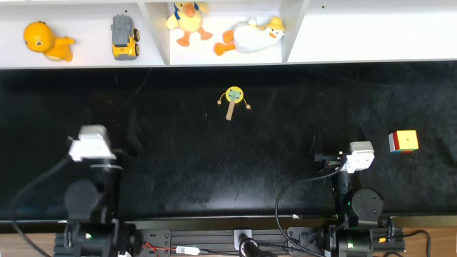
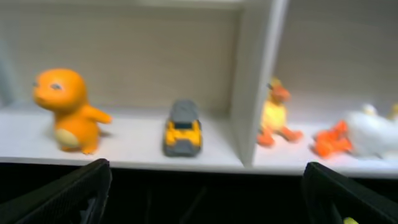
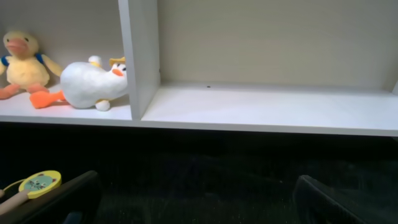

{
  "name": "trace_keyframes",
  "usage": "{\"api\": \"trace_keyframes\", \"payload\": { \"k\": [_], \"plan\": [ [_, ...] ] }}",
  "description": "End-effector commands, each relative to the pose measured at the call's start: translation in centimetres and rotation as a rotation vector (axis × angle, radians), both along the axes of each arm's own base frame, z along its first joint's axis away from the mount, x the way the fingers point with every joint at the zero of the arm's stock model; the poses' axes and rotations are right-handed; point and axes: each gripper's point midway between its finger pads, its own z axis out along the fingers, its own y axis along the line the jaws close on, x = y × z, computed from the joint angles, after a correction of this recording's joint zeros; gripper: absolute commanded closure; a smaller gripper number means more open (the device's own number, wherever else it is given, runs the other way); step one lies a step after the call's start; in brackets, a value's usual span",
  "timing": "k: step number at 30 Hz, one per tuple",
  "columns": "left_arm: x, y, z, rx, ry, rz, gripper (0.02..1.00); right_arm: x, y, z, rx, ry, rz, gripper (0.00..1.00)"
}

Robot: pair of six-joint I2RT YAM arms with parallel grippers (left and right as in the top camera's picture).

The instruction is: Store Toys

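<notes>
- We see a white shelf (image 1: 357, 43) along the far side of the black table (image 1: 178, 157).
- In the left part of the shelf stand an orange dinosaur toy (image 1: 46, 41) and a yellow toy truck (image 1: 125, 37), near each other but apart.
- In the middle part, a yellow duck plush (image 1: 189, 21) sits beside a white goose plush (image 1: 250, 36) that lies on its side.
- A little drum rattle (image 1: 233, 100) lies on the table, near the shelf's middle part.
- A colour cube (image 1: 403, 141) sits on the table at the right.
- The left gripper (image 2: 206, 167) has its fingers wide apart and holds nothing, facing the dinosaur and truck.
- The right gripper (image 3: 198, 179) is wide too and holds nothing, near the cube but not touching it.
</notes>
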Motion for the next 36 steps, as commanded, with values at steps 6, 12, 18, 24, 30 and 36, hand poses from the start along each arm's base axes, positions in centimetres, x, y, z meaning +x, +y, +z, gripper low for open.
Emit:
{"api": "trace_keyframes", "payload": {
  "k": [6,12,18,24,30,36],
  "plan": [
    [-2.1,-0.5,-7.6,0.039,0.134,-0.034,0.02,0.0,-0.1,-0.4,0.005,0.002,-0.004,0.005],
    [-2.2,-0.8,-7.4,0.034,0.127,-0.05,0.023,0.0,-0.1,-0.4,0.005,0.002,-0.004,0.007],
    [-2.2,-0.7,-7.5,0.035,0.127,-0.045,0.023,0.0,-0.1,-0.4,0.005,0.002,-0.004,0.005],
    [-2.2,-0.7,-7.5,0.035,0.127,-0.045,0.02,0.0,-0.1,-0.4,0.005,0.002,-0.004,0.005],
    [-2.2,-0.7,-7.4,0.035,0.127,-0.045,0.02,0.0,-0.1,-0.4,0.005,0.002,-0.004,0.005],
    [-2.2,-0.7,-7.4,0.035,0.127,-0.045,0.02,0.0,0.0,-0.4,0.005,0.002,-0.002,0.005]
  ]
}}
